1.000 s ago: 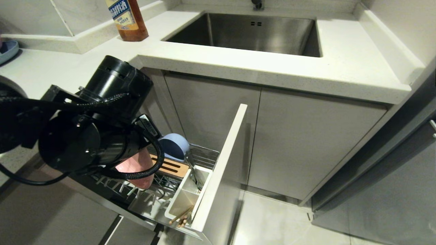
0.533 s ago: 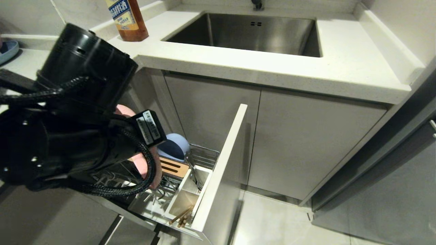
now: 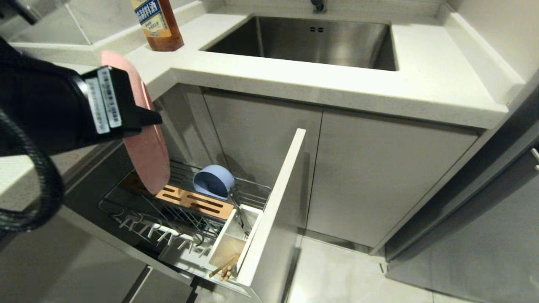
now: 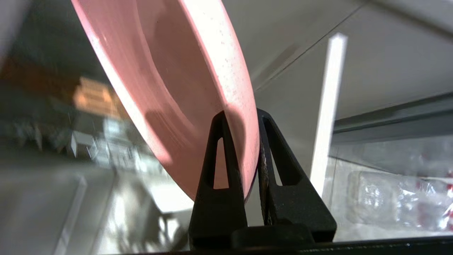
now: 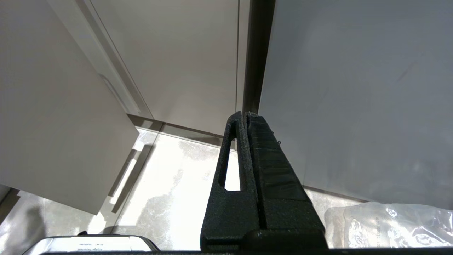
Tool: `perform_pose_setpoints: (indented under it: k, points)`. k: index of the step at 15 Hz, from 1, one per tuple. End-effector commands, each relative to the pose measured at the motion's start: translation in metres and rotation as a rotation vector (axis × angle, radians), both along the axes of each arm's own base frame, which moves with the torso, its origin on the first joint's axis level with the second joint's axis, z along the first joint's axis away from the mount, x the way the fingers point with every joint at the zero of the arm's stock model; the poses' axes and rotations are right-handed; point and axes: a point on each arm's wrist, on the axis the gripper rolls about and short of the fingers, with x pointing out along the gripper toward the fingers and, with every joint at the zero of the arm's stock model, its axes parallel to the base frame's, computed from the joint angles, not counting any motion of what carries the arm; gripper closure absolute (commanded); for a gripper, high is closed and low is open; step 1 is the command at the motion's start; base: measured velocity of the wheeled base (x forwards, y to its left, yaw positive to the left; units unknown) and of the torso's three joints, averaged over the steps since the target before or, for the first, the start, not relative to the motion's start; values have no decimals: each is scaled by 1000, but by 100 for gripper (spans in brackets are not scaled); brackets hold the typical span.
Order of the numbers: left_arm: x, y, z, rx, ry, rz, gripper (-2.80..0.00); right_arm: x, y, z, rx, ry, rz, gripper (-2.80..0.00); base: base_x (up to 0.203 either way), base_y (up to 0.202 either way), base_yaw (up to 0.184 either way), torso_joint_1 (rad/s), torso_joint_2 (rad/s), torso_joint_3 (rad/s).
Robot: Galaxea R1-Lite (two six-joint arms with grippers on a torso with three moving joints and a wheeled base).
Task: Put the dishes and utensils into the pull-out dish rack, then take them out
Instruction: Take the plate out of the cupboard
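the wide, flat pale-pink plastic plate [image 3: 145, 139] is seen at the left of the head frame, held on edge and tilted, its lower rim hanging just above the slotted wooden strip [image 3: 194, 201] of the chrome wire pull-out dish rack [image 3: 185, 219]; whether it touches the strip cannot be told. in the left wrist view the left gripper [image 4: 252, 117] is clamped on the plate's rim, one black finger on each face. the black left arm is seen filling the upper left of the head frame. the light-blue round plastic bowl [image 3: 214, 181] is tipped on its side in the rack, just behind the wooden strip, near the centre of the frame. the thin light wooden chopsticks [image 3: 225, 268] are lying in the white rectangular utensil cup [image 3: 230, 246] at the lower centre, against the pale grey front panel [image 3: 273, 210]. white-tipped hooks [image 3: 160, 231] are lined along the rack's near side. the right gripper [image 5: 246, 117] is shown only in its own wrist view, fingers pressed together on nothing, pointed at grey cabinet doors and pale floor. a stainless steel sink [image 3: 311, 40] and a brown bottle with a yellow label [image 3: 156, 23] are found along the top of the frame on the white countertop [image 3: 421, 84].
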Motion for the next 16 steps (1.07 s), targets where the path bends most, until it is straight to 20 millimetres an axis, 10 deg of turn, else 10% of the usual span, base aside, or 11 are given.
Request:
perform_pose_setpoints:
  k: [1,16]
  points:
    - [-13,12,16,-4,-61,-32,0,0,0,0,0,2,1,0,0,0,0,0,0,0]
    - [-23,91,51,457,-46,326,0,0,0,0,0,1,0,0,0,0,0,0,0,0]
